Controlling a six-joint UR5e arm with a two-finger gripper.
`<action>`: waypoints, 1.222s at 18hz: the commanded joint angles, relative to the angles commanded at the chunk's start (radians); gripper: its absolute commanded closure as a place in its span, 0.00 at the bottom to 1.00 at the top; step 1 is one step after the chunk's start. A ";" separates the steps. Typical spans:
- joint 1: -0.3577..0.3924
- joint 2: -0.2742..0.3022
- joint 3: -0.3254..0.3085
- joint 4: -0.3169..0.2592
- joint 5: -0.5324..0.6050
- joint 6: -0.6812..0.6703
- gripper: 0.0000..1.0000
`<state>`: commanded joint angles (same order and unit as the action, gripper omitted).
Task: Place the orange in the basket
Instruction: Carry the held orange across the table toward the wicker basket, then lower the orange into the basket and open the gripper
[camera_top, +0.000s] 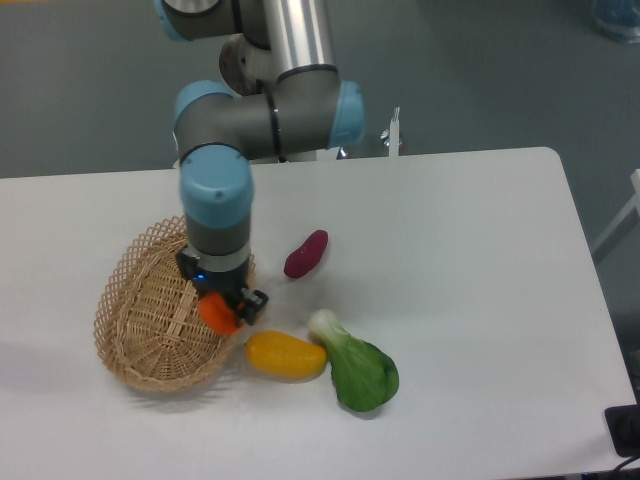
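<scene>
While poised over the basket (140, 310) — gripper (220, 312) clamped around the orange (217, 313), seemingly above the right inner edge.

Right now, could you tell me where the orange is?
The orange is held in the gripper over the right part of the basket, left of the yellow fruit.

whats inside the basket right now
The gripper holds the orange over the right side of the basket. Only bare weave shows on the visible floor. The wrist and gripper cover the right inner edge, and whether the orange touches the bottom can't be told.
</scene>
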<state>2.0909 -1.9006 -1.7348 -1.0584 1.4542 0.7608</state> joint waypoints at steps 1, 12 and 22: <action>-0.009 0.000 -0.015 0.003 0.002 -0.002 0.67; -0.019 0.000 -0.023 0.003 0.018 -0.002 0.00; 0.204 0.011 0.014 0.003 0.020 0.075 0.00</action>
<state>2.2945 -1.8899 -1.7212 -1.0554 1.4742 0.8357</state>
